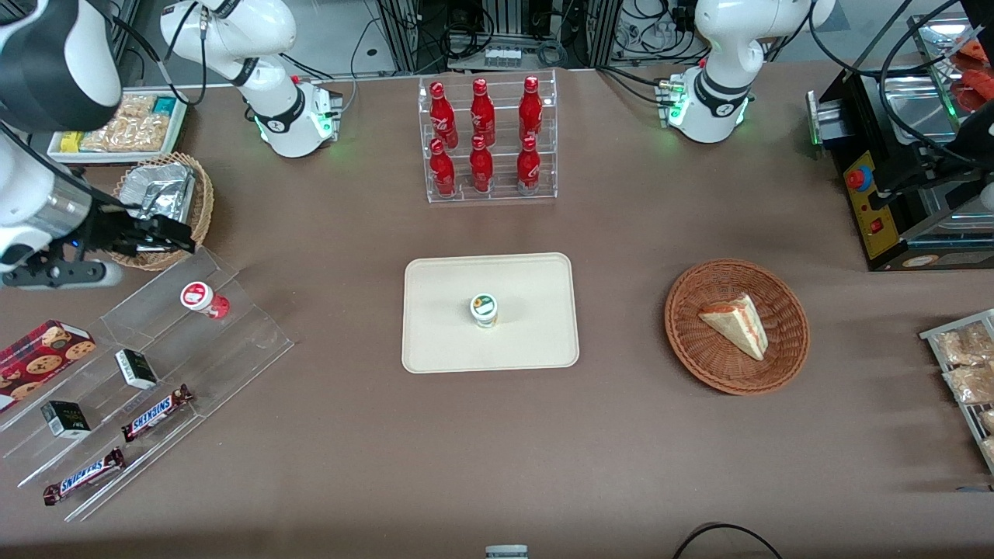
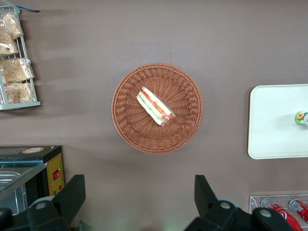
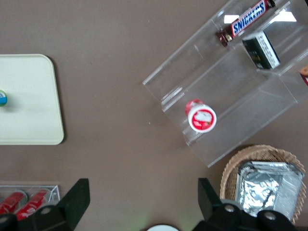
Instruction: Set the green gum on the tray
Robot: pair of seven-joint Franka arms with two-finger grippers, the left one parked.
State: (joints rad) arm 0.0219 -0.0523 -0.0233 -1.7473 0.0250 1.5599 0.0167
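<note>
The green gum (image 1: 484, 309) stands upright on the cream tray (image 1: 435, 341) near its middle, white lid up. Both also show in the right wrist view, the gum (image 3: 2, 97) cut by the frame edge on the tray (image 3: 29, 106), and in the left wrist view, gum (image 2: 301, 118) on tray (image 2: 274, 125). My right gripper (image 1: 182, 237) hangs high at the working arm's end of the table, beside the wicker basket that holds foil and well away from the tray. Its fingers (image 3: 79, 197) are spread wide over bare table, and the gripper (image 3: 143, 197) is open with nothing in it.
A like bottle with a red-and-white lid (image 1: 200, 298) sits on a clear stepped shelf (image 1: 233, 341) with Snickers bars (image 1: 155, 413) and small boxes. The foil tray (image 1: 159, 194) lies in a wicker basket. A cola bottle rack (image 1: 488, 140) stands farther from the camera than the tray. A basket holds a sandwich (image 1: 736, 326).
</note>
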